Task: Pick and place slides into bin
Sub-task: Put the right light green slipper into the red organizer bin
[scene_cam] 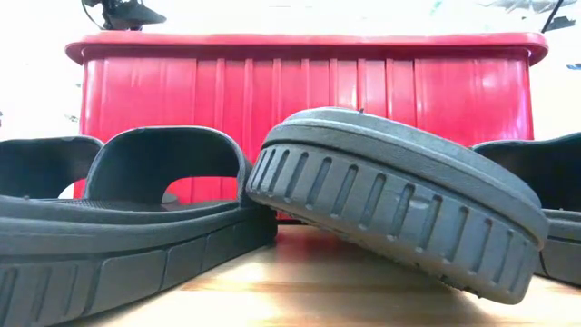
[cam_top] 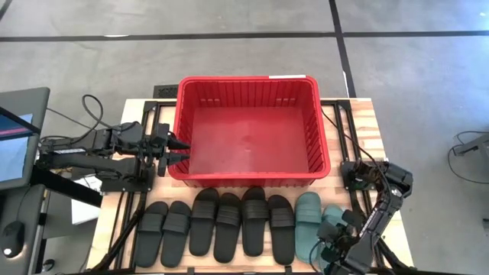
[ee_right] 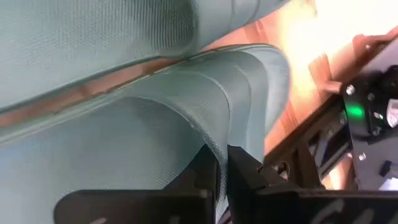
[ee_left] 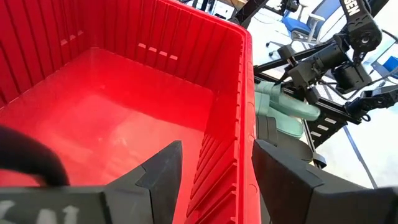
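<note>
A red bin (cam_top: 248, 130) sits at the far middle of the wooden surface (cam_top: 367, 130), its inside bare. Along the near edge, just beside the bin's front wall, lies a row of slides: six black slides (cam_top: 229, 223) side by side, then two teal ones at the right end. The inner teal slide (cam_top: 308, 218) lies flat next to the last black one. The outer teal slide (cam_top: 335, 220) is partly hidden under the right arm, which reaches down over the surface's near right corner. There the right claw (ee_right: 222, 171) is clenched on the outer teal slide, its two dark fingers pinched together over the edge of the ribbed strap, as the right wrist view shows. The left claw (cam_top: 182, 150) hovers at the bin's left wall, released, its fingers (ee_left: 163, 171) spread on either side of the rim and holding nothing. From surface level, one black slide (scene_cam: 399, 204) is seen tilted, its heel leaning against its neighbour (scene_cam: 136, 218), with the bin's ribbed front rising behind both.
</note>
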`<state>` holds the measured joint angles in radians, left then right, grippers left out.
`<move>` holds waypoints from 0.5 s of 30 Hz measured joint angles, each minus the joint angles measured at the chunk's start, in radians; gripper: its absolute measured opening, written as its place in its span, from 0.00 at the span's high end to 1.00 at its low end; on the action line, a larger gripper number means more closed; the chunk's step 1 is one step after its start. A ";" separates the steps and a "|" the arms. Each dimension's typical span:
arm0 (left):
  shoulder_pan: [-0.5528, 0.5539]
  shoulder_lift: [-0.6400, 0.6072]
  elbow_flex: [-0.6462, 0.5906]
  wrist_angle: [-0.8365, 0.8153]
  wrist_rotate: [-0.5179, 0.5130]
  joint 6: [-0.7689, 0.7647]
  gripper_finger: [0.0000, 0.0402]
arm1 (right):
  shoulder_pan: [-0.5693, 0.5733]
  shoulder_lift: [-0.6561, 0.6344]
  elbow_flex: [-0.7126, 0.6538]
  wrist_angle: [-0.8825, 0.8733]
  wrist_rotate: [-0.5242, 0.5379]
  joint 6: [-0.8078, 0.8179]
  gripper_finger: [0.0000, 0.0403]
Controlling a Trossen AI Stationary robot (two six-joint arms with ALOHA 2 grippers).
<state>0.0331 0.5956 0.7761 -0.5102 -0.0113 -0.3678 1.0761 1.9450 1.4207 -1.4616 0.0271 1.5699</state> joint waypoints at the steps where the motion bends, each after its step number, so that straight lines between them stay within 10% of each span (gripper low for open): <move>1: 0.000 0.000 0.000 0.000 0.000 0.000 0.54 | 0.006 0.000 0.015 -0.012 0.000 0.008 0.98; 15: 0.000 0.000 0.000 0.003 -0.021 0.000 0.54 | 0.069 0.000 0.220 -0.110 0.042 0.125 0.99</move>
<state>0.0333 0.5956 0.7761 -0.5071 -0.0322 -0.3679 1.1455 1.9450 1.6408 -1.5716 0.0689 1.6951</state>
